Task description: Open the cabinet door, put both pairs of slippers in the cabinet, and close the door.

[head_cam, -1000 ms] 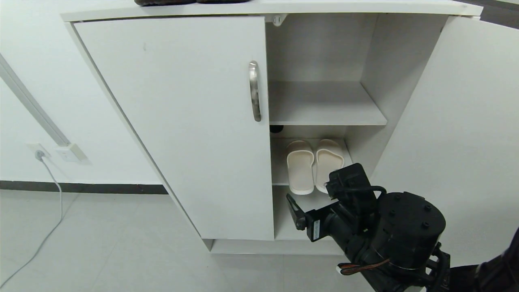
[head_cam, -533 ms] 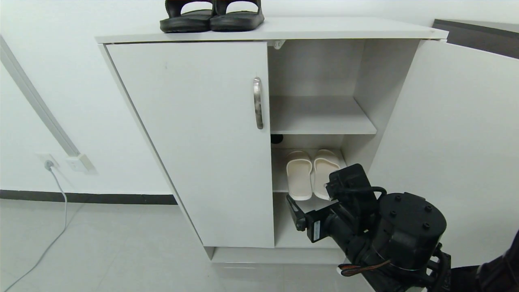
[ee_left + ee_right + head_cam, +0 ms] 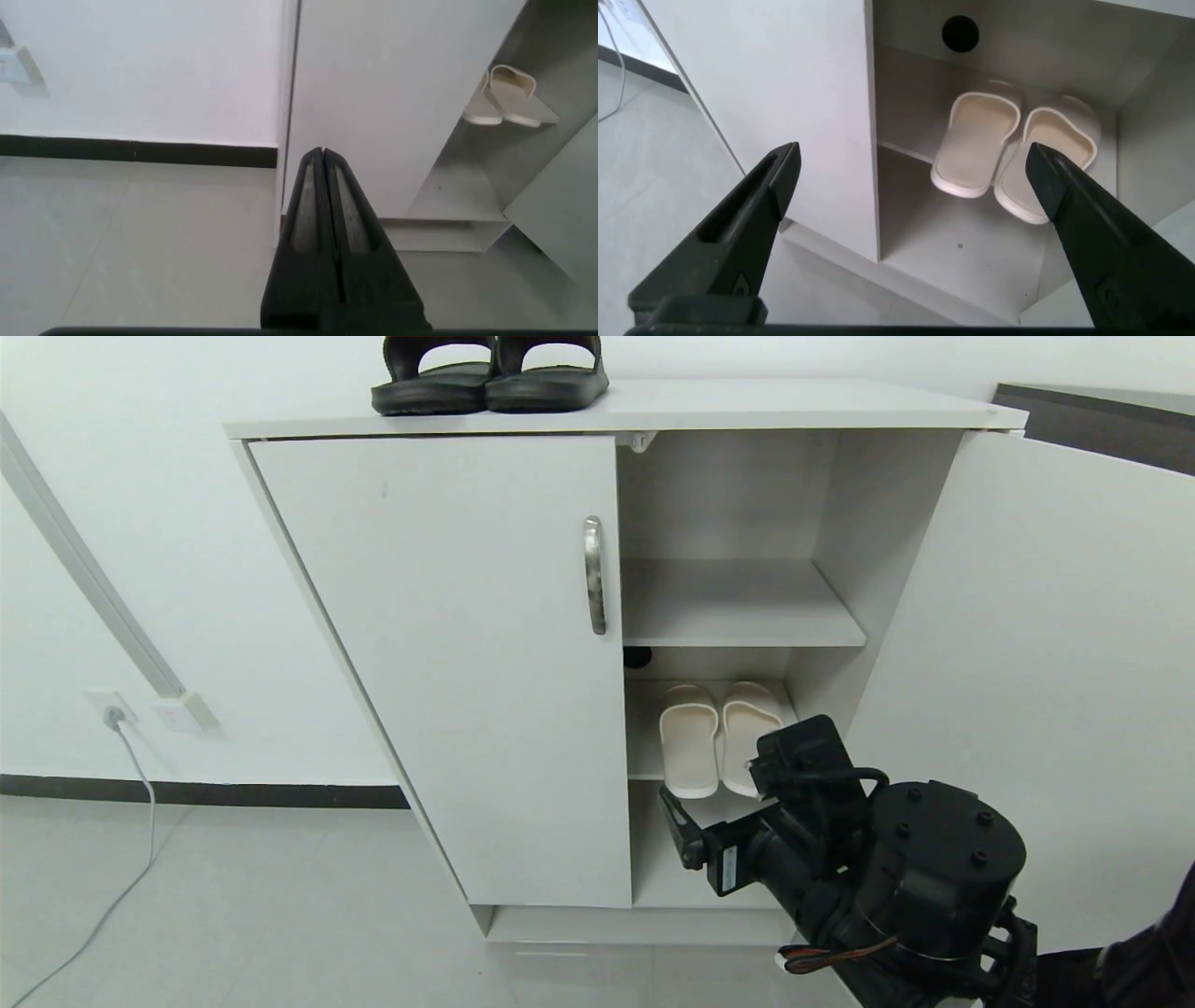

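The white cabinet (image 3: 616,406) has its left door (image 3: 448,663) shut and its right door (image 3: 1036,663) swung wide. A cream pair of slippers (image 3: 717,737) lies side by side on the middle shelf, toes inward; the pair also shows in the right wrist view (image 3: 1013,149) and the left wrist view (image 3: 509,93). A black pair of slippers (image 3: 490,373) rests on the cabinet top. My right gripper (image 3: 719,803) is open and holds nothing, just outside the opening in front of the cream pair (image 3: 913,159). My left gripper (image 3: 322,159) is shut and holds nothing, low over the floor before the left door.
The left door carries a metal handle (image 3: 594,574). The upper shelf (image 3: 738,607) is bare, and so is the bottom compartment (image 3: 663,859). A wall socket with a cable (image 3: 112,714) sits left of the cabinet, above the grey tiled floor (image 3: 233,915).
The head camera's picture has shifted, so the cabinet top and the black slippers came into sight. Slippers, doors and the right gripper's open fingers look the same.
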Controlling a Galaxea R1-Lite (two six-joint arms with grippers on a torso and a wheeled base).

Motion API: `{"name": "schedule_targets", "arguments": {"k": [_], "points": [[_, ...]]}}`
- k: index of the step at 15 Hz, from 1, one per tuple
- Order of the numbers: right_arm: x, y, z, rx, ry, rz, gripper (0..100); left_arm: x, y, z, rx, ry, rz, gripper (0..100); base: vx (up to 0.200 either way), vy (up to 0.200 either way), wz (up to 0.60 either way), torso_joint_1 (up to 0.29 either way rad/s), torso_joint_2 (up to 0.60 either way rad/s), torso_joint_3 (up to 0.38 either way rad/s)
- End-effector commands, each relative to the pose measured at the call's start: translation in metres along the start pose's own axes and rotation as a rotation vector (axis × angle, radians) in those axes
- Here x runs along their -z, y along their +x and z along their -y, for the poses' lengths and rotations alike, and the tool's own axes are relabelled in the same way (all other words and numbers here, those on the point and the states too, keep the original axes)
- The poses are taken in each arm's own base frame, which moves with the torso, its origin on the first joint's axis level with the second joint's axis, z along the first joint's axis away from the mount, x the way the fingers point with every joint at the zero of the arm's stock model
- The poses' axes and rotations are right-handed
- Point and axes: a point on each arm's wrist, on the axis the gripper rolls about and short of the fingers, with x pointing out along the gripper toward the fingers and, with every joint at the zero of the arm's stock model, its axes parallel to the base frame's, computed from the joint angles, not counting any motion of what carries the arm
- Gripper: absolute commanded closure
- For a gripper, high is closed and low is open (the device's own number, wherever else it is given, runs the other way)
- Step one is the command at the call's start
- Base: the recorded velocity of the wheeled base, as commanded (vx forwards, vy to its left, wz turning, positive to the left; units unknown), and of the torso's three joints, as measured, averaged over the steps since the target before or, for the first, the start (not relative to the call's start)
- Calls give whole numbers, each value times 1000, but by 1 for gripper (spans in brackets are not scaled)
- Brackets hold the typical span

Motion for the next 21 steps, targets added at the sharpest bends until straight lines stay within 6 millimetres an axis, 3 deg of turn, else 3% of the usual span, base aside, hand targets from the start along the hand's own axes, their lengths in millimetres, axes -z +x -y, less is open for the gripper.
{"name": "schedule_targets", "arguments": {"k": [1, 15, 21], "points": [[3, 1, -1, -2, -4, -7, 0, 0, 0, 0, 0, 1, -2, 100, 0, 0, 0, 0, 0, 0], [7, 2, -2, -10, -11, -18, 0, 0, 0, 0, -2, -1, -3, 100, 0, 186, 0, 0, 3, 4], [16, 1, -2, -9, -41, -44, 0, 0, 0, 0, 0, 1, -3, 100, 0, 0, 0, 0, 0, 0]]}}
